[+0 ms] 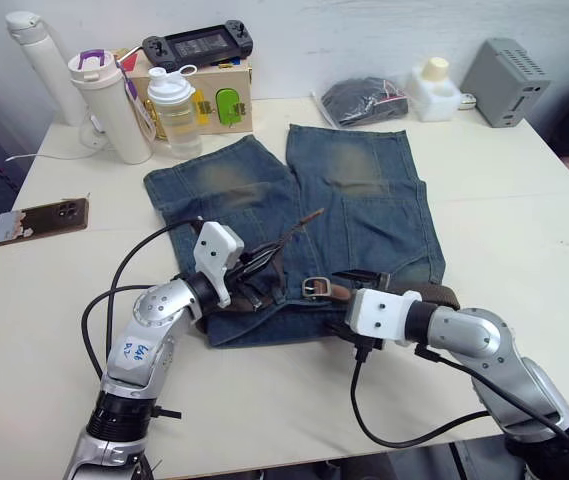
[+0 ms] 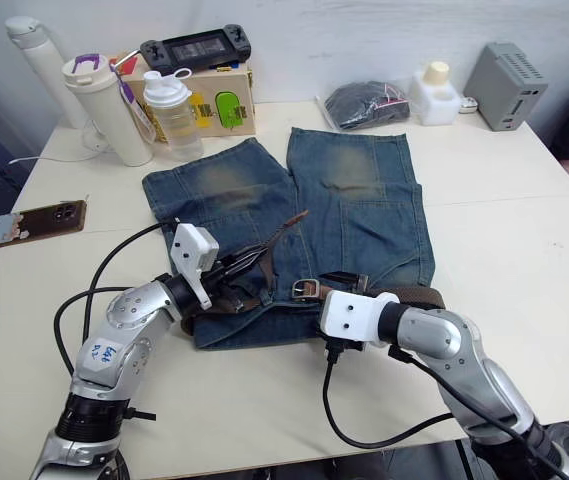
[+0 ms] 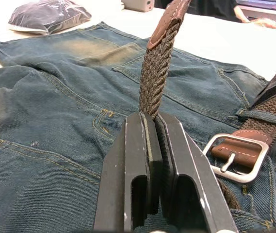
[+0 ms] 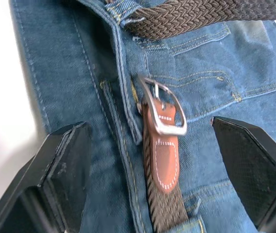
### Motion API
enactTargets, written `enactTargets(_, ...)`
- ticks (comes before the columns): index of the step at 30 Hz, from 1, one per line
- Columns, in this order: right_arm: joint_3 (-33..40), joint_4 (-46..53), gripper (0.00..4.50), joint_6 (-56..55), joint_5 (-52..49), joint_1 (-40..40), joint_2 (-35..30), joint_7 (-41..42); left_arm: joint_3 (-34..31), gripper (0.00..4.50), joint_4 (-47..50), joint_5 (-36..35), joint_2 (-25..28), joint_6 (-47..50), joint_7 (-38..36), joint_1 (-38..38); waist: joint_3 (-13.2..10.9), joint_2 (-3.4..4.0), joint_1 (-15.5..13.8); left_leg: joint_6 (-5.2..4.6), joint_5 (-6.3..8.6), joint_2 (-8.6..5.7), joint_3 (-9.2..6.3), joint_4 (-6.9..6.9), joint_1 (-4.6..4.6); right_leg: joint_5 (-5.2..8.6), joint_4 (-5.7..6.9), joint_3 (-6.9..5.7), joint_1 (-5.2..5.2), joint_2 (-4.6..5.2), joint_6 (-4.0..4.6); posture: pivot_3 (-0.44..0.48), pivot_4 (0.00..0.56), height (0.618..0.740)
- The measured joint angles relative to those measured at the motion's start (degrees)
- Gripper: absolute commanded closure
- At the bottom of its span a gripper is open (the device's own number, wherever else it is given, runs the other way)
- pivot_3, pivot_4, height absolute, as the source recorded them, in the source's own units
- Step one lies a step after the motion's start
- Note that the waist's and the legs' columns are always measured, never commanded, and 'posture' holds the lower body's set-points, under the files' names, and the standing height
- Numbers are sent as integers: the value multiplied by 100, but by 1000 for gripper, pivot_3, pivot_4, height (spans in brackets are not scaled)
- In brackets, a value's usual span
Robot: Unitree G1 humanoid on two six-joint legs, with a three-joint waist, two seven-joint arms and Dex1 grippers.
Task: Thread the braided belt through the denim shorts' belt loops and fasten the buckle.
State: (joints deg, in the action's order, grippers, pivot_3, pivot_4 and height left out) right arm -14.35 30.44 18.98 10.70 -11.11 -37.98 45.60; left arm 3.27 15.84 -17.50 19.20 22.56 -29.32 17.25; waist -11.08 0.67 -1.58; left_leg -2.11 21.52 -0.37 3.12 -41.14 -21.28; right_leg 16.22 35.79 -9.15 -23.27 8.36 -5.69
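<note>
Left gripper (image 3: pixel 152 131): nearest to the camera in its wrist view; the two fingers are pressed together on the belt (image 3: pixel 155 77), which rises straight up between them to the tan tip (image 3: pixel 169 22).
Right gripper (image 4: pixel 152 179): fingers spread wide and holding nothing; it hovers just over the waistband, with the buckle (image 4: pixel 163 110) lying between the two fingers.
Shorts (image 1: pixel 364 215): flat on the table (image 1: pixel 524 230), legs pointing away from the robot, waistband nearest to it.
Belt position: it runs along the waistband; in the right wrist view it passes under at least one loop (image 4: pixel 121 14). I cannot tell how many loops it goes through.
Buckle position: on the denim at the front of the waistband, prong lying flat, not joined to the tip.
Step in hand: the threading looks mostly finished; I judge the work is now at the fastening, with the free end lifted and the buckle waiting.
Next move: the tip must go down and into the buckle frame. The right gripper should probably close on the buckle or its leather tab to hold it steady while the left arm feeds the tip through.
Risk: the braid is soft and may bend before it enters the frame.
Others: bottles (image 1: pixel 114 100), a phone (image 1: pixel 44 220) and boxes (image 1: pixel 509 65) stand well apart from the work.
</note>
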Motion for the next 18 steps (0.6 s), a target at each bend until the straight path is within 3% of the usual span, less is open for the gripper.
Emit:
enactTargets(9, -148, -241, 325, -170, 284, -114, 77, -271, -36, 4500, 46, -20, 0, 26, -30, 0, 0, 0, 5, 0, 0, 1, 0, 0, 0, 0, 0, 0, 0, -3, 0, 0, 150, 687)
enactTargets(12, -163, -251, 1061, -146, 283, -112, 102, -274, -51, 4500, 51, -20, 2, 37, -30, 0, 0, 0, 8, 0, 0, 1, 1, -1, 0, 0, 1, 0, 0, -3, 0, 0, 150, 687)
enactTargets(18, -161, -295, 3985, -100, 287, -120, 121, -279, -68, 4500, 50, -21, 4, 39, -36, 0, 0, 0, 10, 0, 0, 1, 1, -1, 1, 0, 1, 0, 0, -3, 0, 0, 150, 687)
